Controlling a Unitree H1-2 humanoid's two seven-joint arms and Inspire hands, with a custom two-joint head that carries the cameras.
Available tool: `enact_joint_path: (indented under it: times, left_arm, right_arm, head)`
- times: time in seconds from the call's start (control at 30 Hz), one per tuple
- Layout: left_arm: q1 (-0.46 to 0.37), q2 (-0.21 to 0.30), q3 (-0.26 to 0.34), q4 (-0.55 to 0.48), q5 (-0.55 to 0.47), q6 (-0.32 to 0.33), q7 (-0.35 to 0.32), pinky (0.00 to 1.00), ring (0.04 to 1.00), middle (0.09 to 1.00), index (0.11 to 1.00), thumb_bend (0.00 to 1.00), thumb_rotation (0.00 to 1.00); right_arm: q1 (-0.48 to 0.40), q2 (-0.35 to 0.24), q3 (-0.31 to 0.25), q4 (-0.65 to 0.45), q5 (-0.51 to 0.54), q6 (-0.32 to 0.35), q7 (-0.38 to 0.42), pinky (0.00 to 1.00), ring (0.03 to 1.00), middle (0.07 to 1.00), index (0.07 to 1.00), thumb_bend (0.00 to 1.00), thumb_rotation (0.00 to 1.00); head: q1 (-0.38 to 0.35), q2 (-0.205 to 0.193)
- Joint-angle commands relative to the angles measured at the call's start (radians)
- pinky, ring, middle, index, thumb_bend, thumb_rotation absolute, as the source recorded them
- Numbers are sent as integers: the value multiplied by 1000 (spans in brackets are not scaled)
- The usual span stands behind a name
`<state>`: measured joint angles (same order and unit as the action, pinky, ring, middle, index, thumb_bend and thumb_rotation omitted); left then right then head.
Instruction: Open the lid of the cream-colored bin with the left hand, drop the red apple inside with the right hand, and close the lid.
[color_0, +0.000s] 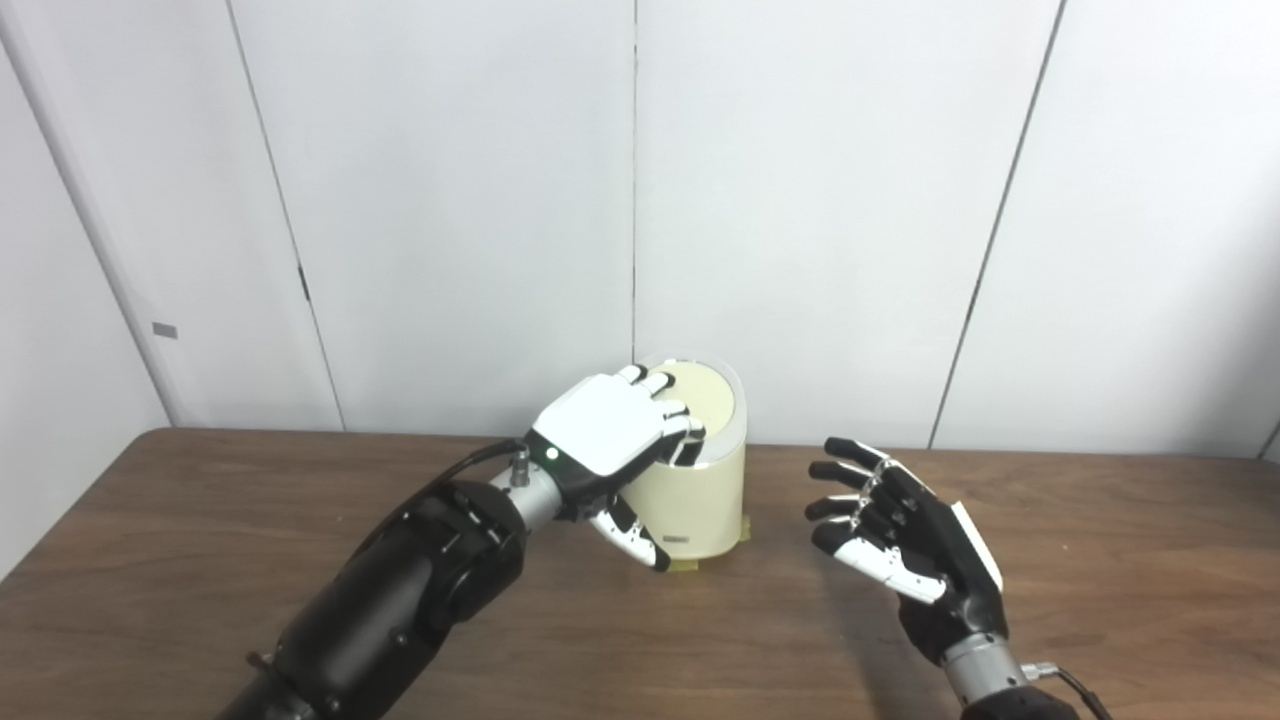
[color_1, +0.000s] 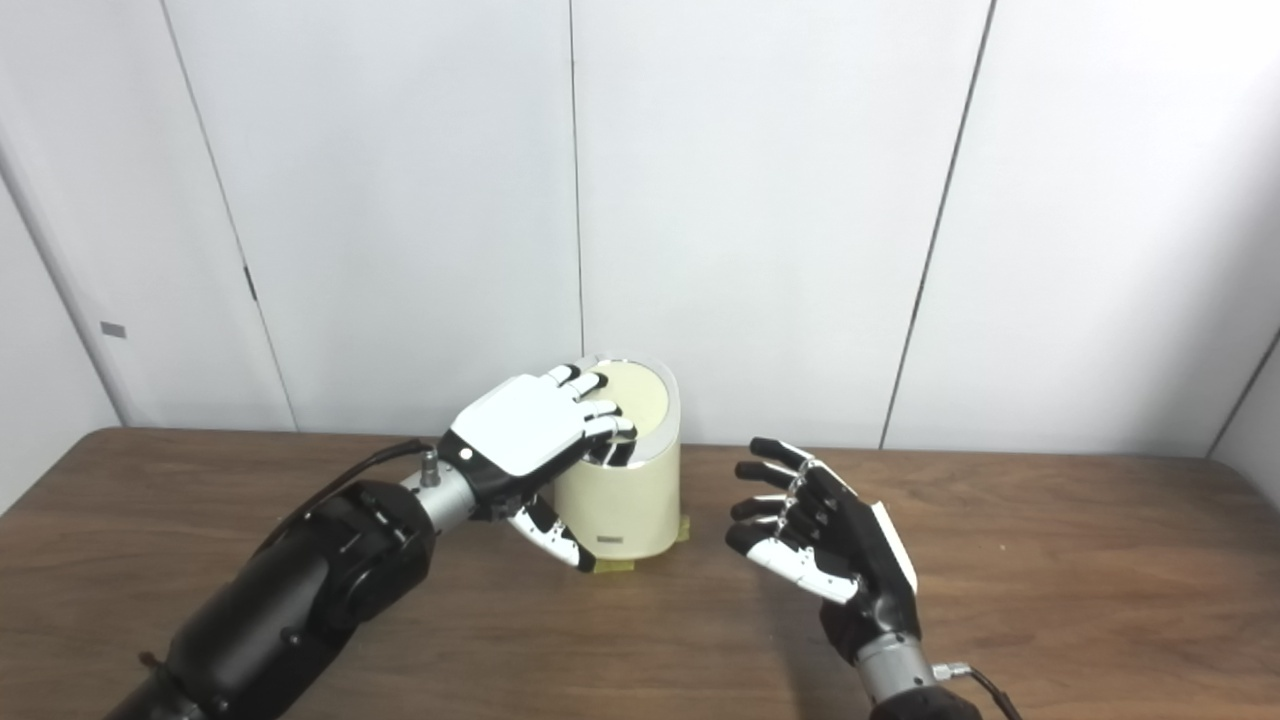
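The left robot hand (color_0: 610, 432) is resting on the lid (color_0: 705, 392) of the cream-colored bin (color_0: 700, 500), fingers draped over it, gripping nothing. The right robot hand (color_0: 905, 540) is hovering beside the bin, spread and empty. No apple is showing on the desk (color_0: 1100, 580), suggesting it is already inside and the lid is going down.
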<state>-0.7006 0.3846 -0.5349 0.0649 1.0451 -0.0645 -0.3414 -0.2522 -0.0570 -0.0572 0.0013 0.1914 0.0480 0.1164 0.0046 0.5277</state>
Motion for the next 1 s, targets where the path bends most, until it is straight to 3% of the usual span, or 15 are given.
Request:
enact_joint_path:
  times: [0.0,0.1,0.23,0.33,0.4,0.5,0.57,0.6,0.67,0.77,0.97]
  left_arm:
    - [3,0,-4,3,-7,-20,-10,1000,990,873,835,937,360]
    - [11,3,42,-38,-67,-20,0,1000,977,858,832,911,364]
    - [35,-27,177,-112,-232,-8,56,988,942,831,812,847,365]
    - [55,-58,287,-116,-368,-28,116,889,923,833,820,812,341]
    - [73,-75,357,-114,-458,-48,151,787,933,886,862,756,341]
    - [113,-101,449,-134,-601,-31,161,882,963,942,907,722,300]
    - [163,-126,515,-160,-724,19,155,944,979,959,921,726,291]
    - [185,-136,541,-168,-782,35,154,922,973,960,919,733,294]
    - [233,-153,581,-174,-853,46,167,870,956,951,914,740,298]
    - [310,-174,621,-149,-905,8,201,721,857,848,866,740,279]
    - [417,-180,646,-122,-1031,-6,181,615,706,759,829,732,304]
  right_arm:
    - [-33,-2,-3,-39,14,-23,8,428,550,691,732,796,219]
    - [-31,-2,-5,-45,14,-15,3,430,552,692,731,802,226]
    - [-29,-3,-7,-43,13,-20,2,434,548,688,730,807,230]
    - [-30,-2,-7,-43,9,-19,0,432,548,691,732,787,215]
    - [-29,-3,-5,-45,-2,-20,-5,433,547,690,733,769,207]
    - [-29,0,-7,-50,3,-12,-7,433,546,693,733,760,193]
    - [-28,2,-9,-53,0,-7,-12,433,546,692,730,764,192]
    - [-28,2,-9,-54,-1,-6,-13,436,548,692,728,767,192]
    - [-29,0,-11,-52,2,-8,-12,439,550,692,727,772,196]
    - [-31,-4,-14,-44,4,-14,-9,436,547,692,730,774,196]
    - [-33,-6,-23,-25,-2,-33,-15,434,540,699,728,788,194]
  head:
    - [0,1]
    - [-1,3]
    - [1,3]
    - [3,3]
    - [3,3]
    - [3,3]
    - [-1,4]
    - [0,5]
    - [0,5]
    - [-2,5]
    - [0,8]
